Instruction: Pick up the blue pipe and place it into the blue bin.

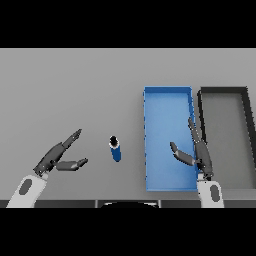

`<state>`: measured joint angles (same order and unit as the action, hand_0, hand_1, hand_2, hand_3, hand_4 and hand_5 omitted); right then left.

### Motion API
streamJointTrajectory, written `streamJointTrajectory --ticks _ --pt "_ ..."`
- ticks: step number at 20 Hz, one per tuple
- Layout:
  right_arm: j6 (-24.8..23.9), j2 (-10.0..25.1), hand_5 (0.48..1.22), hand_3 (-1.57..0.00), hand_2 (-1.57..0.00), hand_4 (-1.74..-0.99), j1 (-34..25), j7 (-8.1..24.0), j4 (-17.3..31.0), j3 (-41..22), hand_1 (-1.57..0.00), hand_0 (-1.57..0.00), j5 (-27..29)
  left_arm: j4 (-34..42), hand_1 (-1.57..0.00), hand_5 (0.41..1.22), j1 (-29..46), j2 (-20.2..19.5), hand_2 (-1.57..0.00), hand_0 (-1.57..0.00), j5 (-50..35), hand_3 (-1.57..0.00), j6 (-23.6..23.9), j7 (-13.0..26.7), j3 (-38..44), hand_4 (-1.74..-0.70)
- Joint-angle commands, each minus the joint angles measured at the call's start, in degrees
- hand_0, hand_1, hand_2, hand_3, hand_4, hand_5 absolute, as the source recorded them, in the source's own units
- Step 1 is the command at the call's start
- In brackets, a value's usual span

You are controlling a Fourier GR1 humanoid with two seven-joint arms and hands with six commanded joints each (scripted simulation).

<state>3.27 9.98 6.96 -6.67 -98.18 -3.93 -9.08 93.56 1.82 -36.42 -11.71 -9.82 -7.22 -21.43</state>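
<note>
Honestly, best grabbing blue pipe [115, 148] mid-table, just left of blue bin [168, 102], with left hand [56, 156], fingers spread already. Right hand [198, 155] hovering over bin, fingers apart too. Wrapping low, avoiding tipping.

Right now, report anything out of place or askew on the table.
Nothing stands out. The blue pipe stands on the table left of the blue bin, not yet picked up. The dark bin sits beside it. Both the left hand and right hand are open.
</note>
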Motion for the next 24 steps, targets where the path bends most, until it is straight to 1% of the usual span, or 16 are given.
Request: streamJointTrajectory --ticks 1,2,4,7,9,11,13,14,15,16,17,19,20,21,22,24 --pt "-0.5 -0.1 0.617 0.00 0.00 -1.164 -0.2 0.5 0.1 -0.3 0.00 0.00 -0.9 1.2 0.00 0.497 0.1 0.5 0.00 0.00 0.4 0.00 -0.2 1.3 -1.3 -1.11" --pt "-0.3 -0.3 0.618 0.00 0.00 -1.174 -0.6 1.1 0.3 0.0 0.00 0.00 -0.2 1.7 0.00 0.485 -0.1 1.2 0.00 0.00 1.7 0.00 -0.1 2.0 -2.7 -1.13" --pt "0.0 0.0 0.619 0.00 0.00 -1.189 -0.6 1.1 0.1 0.5 0.00 0.00 0.6 1.5 0.00 0.464 -1.4 2.8 0.00 0.00 3.1 0.00 -0.2 4.5 -4.7 -1.14" --pt "0.0 -0.4 0.618 0.00 0.00 -1.205 0.2 0.9 -0.1 0.0 0.00 0.00 0.2 0.6 0.00 0.452 -2.7 6.1 0.00 0.00 4.9 0.00 -0.3 5.4 -7.4 -1.14" --pt "0.0 -0.6 0.627 0.00 0.00 -1.218 -0.1 0.9 -0.1 0.2 0.00 0.00 0.5 -1.0 0.00 0.452 -3.3 8.7 0.00 0.00 6.1 0.00 0.1 4.6 -8.8 -1.15" --pt "-0.1 -0.7 0.624 0.00 0.00 -1.214 0.1 1.5 0.0 0.1 0.00 0.00 0.5 -3.8 0.00 0.459 -5.5 10.9 0.00 0.00 7.1 0.00 0.6 3.9 -9.1 -1.15" --pt "-0.4 -0.8 0.620 0.00 0.00 -1.201 0.5 1.4 -0.6 -0.2 0.00 0.00 -0.1 -5.8 0.00 0.460 -6.2 13.7 0.00 0.00 7.9 0.00 1.6 3.1 -9.7 -1.15" --pt "-0.1 -0.5 0.621 0.00 0.00 -1.202 0.3 1.8 -0.3 0.4 0.00 0.00 0.5 -6.4 0.00 0.460 -7.0 15.2 0.00 0.00 7.9 0.00 2.0 3.5 -10.0 -1.15" --pt "0.1 -0.5 0.625 0.00 0.00 -1.205 1.2 0.9 -0.3 0.3 0.00 0.00 0.4 -7.1 0.00 0.460 -7.9 16.1 0.00 0.00 8.1 0.00 2.4 3.6 -9.9 -1.14" --pt "-0.1 -0.5 0.631 0.00 0.00 -1.210 1.1 1.2 -0.5 0.3 0.00 0.00 0.3 -9.1 0.00 0.459 -9.1 17.5 0.00 0.00 8.8 0.00 2.7 3.8 -10.3 -1.13" --pt "-0.1 -0.5 0.634 0.00 0.00 -1.211 1.8 0.4 -0.6 0.4 0.00 0.00 0.4 -9.9 0.00 0.456 -9.2 18.2 0.00 0.00 9.3 0.00 2.6 2.7 -10.8 -1.12" --pt "0.0 -0.3 0.639 0.00 0.00 -1.220 1.1 0.0 -0.4 0.6 0.00 0.00 0.6 -11.8 0.00 0.435 -11.0 19.0 0.00 0.00 11.3 0.00 3.7 4.5 -11.2 -1.08" --pt "0.2 0.2 0.642 0.00 0.00 -1.222 1.1 0.2 0.1 1.1 0.00 0.00 1.0 -12.4 0.00 0.425 -11.0 19.2 0.00 0.00 12.2 0.00 4.1 4.3 -11.6 -1.06" --pt "-0.1 -0.3 0.645 0.00 0.00 -1.221 0.8 0.0 0.1 0.7 0.00 0.00 0.4 -13.7 0.00 0.418 -11.7 20.2 0.00 0.00 12.7 0.00 4.3 4.8 -11.9 -1.05" --pt "-0.2 -0.2 0.645 0.00 0.00 -1.214 0.5 -0.2 0.2 0.7 0.00 0.00 0.3 -15.1 0.00 0.420 -12.5 21.7 0.00 0.00 12.0 0.00 3.9 4.4 -11.9 -1.06" --pt "-0.1 0.4 0.649 0.00 0.00 -1.205 0.8 -0.1 -0.5 0.7 0.00 0.00 -0.1 -15.6 0.00 0.441 -12.6 23.2 0.00 0.00 11.7 0.00 3.8 2.8 -12.2 -1.09"
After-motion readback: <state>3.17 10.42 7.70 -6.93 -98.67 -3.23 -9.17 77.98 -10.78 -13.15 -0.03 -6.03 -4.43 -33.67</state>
